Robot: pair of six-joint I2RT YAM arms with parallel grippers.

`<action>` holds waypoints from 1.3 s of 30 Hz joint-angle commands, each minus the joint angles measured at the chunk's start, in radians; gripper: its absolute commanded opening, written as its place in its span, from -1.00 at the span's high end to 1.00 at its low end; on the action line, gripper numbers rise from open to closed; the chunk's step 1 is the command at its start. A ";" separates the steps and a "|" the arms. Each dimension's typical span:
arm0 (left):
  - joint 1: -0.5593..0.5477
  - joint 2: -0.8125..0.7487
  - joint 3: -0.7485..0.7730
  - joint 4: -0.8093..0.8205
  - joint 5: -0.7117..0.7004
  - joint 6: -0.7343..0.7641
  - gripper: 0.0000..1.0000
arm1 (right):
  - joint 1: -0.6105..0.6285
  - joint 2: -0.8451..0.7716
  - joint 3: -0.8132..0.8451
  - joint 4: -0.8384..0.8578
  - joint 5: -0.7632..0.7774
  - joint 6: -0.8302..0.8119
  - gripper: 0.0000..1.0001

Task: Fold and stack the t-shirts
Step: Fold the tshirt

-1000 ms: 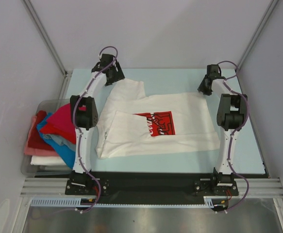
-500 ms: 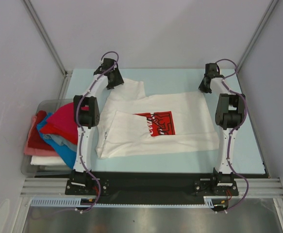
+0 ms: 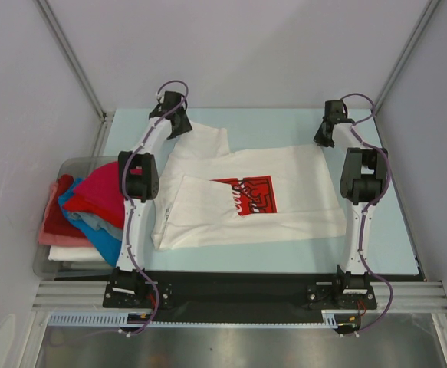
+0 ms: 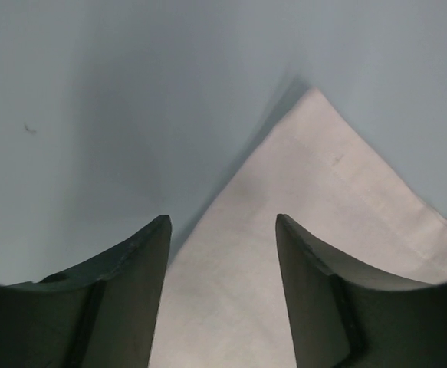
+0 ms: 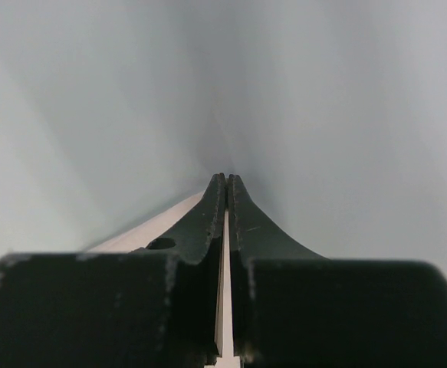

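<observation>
Right jaws, newly clenched, pinch the far hem of the white cotton t-shirt with red square print [image 3: 300,207]; left jaws, narrowing but unclosed, straddle its other far corner, so lifting must wait.

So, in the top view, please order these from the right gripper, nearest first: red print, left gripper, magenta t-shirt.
1. red print, in the middle of the white t-shirt.
2. left gripper, at its far left corner.
3. magenta t-shirt, farthest to the left.

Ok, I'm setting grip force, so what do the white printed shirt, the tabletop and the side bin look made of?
White t-shirt: soft matte knit, probably cotton; it lies limp with creases and folds.
Tabletop: smooth pale-blue sheet, matte, maybe laminate; no glare shows.
Bin: greyish plastic, seemingly; its pale rim looks translucent.
</observation>
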 commanded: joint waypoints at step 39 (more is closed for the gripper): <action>-0.010 -0.492 -0.538 0.327 0.107 0.057 0.99 | -0.034 -0.242 -0.138 0.049 -0.190 0.069 1.00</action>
